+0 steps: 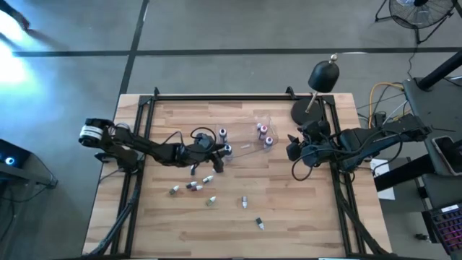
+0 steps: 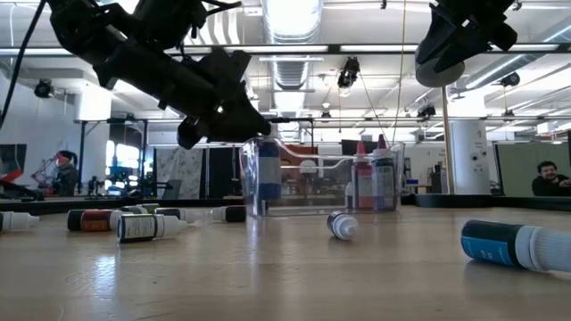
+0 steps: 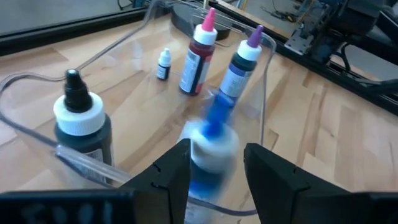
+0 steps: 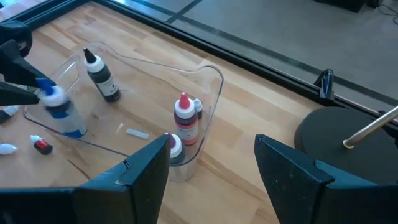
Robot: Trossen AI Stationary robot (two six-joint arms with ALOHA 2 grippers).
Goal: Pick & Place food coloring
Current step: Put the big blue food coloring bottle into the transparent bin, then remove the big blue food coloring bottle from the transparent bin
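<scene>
Blue-capped food coloring bottle [image 3: 211, 146] sits between left gripper [image 3: 214, 171] jaws, open at the clear tub [image 4: 214, 81] edge. Five bottles in tub; about seven loose bottles [image 1: 191, 186] left on counter [image 1: 303, 217]. Right gripper [image 4: 211, 165] waits, jaws wide.

Blue-capped bottle [image 3: 211, 146] upright in tub [image 3: 264, 93]

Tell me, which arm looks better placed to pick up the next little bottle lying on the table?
Probably the left: its gripper is at the tub, near the loose bottles. The right gripper waits farther off.
</scene>
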